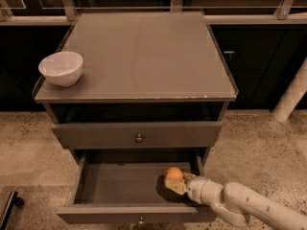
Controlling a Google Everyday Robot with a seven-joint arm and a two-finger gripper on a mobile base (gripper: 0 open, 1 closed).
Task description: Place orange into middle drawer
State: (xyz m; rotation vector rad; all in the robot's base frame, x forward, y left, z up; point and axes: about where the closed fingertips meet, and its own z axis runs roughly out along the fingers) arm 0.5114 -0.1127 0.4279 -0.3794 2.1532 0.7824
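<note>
Gripper (178,182) low inside the open middle drawer (120,183), fingers closed on the underside of the orange (174,173). White arm reaching in from about four o'clock, over the drawer's right front corner. Orange at roughly three o'clock of the drawer floor, close to the right wall, seemingly just above the floor or barely touching it (contact hard to judge under the shadow).

To finish well: lower until the fruit sits on the drawer floor, then open the fingers slowly and only a little, so as not to nudge it into a roll. Withdraw up and back toward four o'clock, clear of the right wall and front panel.

Upper drawer (139,134) shut, directly above. White bowl (61,68) on the cabinet top (144,51) at about nine o'clock, well apart.
</note>
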